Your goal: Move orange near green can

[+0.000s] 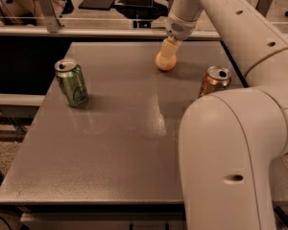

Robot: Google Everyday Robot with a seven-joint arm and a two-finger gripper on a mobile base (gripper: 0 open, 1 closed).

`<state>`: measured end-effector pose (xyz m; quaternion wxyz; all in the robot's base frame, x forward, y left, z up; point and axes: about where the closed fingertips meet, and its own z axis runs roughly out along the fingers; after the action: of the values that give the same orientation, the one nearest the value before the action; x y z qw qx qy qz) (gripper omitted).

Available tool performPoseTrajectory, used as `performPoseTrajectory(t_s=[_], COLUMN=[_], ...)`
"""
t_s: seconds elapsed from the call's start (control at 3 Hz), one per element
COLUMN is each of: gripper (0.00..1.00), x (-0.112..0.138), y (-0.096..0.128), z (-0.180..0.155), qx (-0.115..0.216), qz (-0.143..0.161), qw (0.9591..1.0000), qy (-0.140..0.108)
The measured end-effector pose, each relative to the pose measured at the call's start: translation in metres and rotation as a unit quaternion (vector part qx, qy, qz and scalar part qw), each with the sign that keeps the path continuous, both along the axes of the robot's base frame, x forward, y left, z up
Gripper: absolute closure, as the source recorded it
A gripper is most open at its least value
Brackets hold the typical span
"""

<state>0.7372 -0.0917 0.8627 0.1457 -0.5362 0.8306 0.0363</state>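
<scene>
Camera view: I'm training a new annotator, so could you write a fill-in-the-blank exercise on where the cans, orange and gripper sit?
1. The gripper is down at the ____, toward the far edge of the table.
2. The green can stands upright near the table's ____ edge in the picture.
3. The copper-orange can stands on the table's ____ side in the picture.
Missing words: orange; left; right.

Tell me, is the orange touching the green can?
Apart. The camera view shows a wide stretch of table between the orange and the green can; the gripper is down at the orange.
</scene>
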Motion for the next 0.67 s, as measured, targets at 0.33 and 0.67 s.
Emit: performPoseTrajectory(t_s=[0.33,0.67], gripper=[0.70,0.93], x=[-0.002,-0.014], y=[0.004,0.014], z=[-0.002,0.010], qx=[0.003,0.018], qz=[0.005,0.025], qw=[1.0000,0.9995], qy=[0.003,0.000])
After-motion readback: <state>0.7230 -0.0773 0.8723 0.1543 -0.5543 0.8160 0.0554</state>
